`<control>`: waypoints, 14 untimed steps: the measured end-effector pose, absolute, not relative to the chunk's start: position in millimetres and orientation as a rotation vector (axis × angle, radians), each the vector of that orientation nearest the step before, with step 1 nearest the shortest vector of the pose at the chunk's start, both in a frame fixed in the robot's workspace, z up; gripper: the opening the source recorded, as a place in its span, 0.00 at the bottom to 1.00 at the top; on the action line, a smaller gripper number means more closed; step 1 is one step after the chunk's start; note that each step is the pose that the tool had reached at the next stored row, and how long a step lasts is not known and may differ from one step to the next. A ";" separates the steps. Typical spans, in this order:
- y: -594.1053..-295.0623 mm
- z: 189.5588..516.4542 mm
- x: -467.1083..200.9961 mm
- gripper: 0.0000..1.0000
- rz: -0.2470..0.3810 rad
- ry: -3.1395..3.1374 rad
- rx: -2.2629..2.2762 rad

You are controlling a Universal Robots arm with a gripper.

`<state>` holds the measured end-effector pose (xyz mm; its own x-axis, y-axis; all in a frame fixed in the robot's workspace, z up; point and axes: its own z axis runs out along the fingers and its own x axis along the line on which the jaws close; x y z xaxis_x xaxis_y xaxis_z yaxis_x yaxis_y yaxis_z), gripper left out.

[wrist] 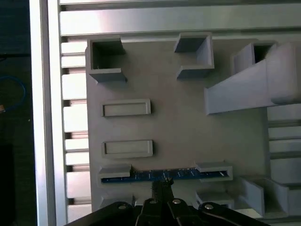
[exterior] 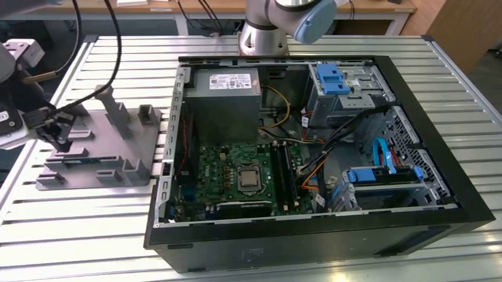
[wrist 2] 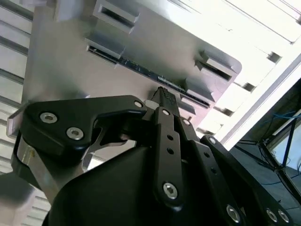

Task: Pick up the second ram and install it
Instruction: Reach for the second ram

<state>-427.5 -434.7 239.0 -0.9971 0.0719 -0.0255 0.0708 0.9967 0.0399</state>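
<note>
Pick-up stage: the pincer (wrist: 160, 184) is at the second ram's (wrist: 141, 176) middle, on the fixture (exterior: 98, 151) at 9 o'clock of the case (exterior: 314, 238). It is shut. Lifting likely needs a straight pull.

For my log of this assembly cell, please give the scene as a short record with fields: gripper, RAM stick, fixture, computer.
gripper: at the middle of the second ram, outside the computer case; shut; contact cannot be told
second ram: on edge in the grey fixture plate, ends in two slotted blocks, not lifted
grey fixture plate: on the slatted table, at the exterior view's left of the computer case
computer case: side open, motherboard in view
</note>
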 end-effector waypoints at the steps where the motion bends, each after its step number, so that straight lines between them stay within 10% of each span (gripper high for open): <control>1: -434.8 237.2 -424.0 0.10 0.060 3.112 0.111; 14: -429.3 229.1 -408.4 0.10 0.009 3.112 0.096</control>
<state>-408.4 -429.3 229.1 -0.9977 0.0617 -0.0276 0.0616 0.9981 0.0064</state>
